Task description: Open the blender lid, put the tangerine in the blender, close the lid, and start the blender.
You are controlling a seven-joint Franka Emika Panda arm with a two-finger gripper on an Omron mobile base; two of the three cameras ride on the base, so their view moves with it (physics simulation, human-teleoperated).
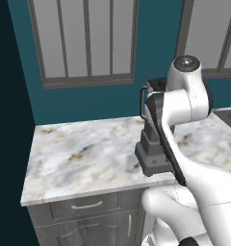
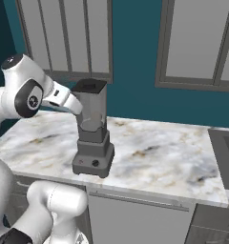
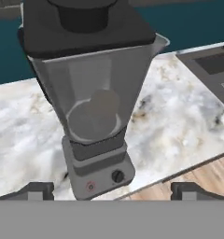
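The tall translucent grey plastic blender pitcher is looking smooth and faintly glossy above its dark grey matt boxy base. The flat black square lid is showing a dull finish. The white veined marble counter is appearing polished, and the grey cabinet fronts are looking matt.

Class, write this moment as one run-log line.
gripper: open, empty | blender lid: on blender | round shape inside pitcher | knob: untouched

base views flank blender, hand view close
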